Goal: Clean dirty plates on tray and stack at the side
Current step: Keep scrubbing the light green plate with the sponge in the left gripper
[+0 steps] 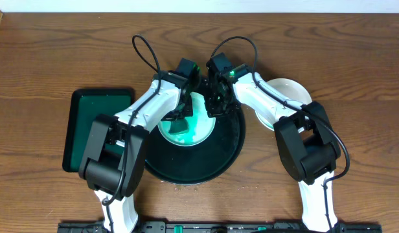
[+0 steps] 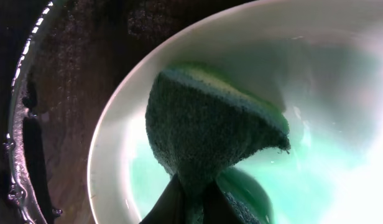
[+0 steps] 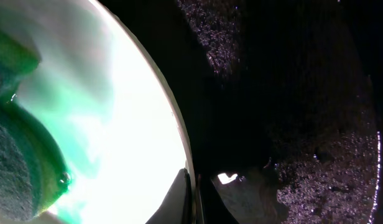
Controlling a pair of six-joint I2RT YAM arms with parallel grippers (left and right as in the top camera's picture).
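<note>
Gripping a green sponge (image 2: 210, 137) tight in the left gripper (image 1: 181, 120), rough dark face up, soft green side against the mint-green plate (image 1: 201, 133). Pinching that plate's right-hand rim in the right gripper (image 3: 193, 200), jaws narrow, a finger on either side of the edge. Lying inside the round black tray (image 1: 228, 152), toward its far half, largely under both wrists when seen from overhead.

Beside the tray to the right, on the wooden table (image 1: 355, 77): a white plate (image 1: 289, 90), partly covered by the right arm; touching the tray or just apart, cannot tell. To the left of the tray: a dark green rectangular tray (image 1: 89, 123), its near right corner hidden by the left arm.

Washed out by glare across much of the mint-green plate in both wrist views. Cut off at the lower edge of the left wrist view: the fingers (image 2: 173, 208) holding the sponge. Speckled with shiny flecks over the black tray's floor; too dark to make out more.
</note>
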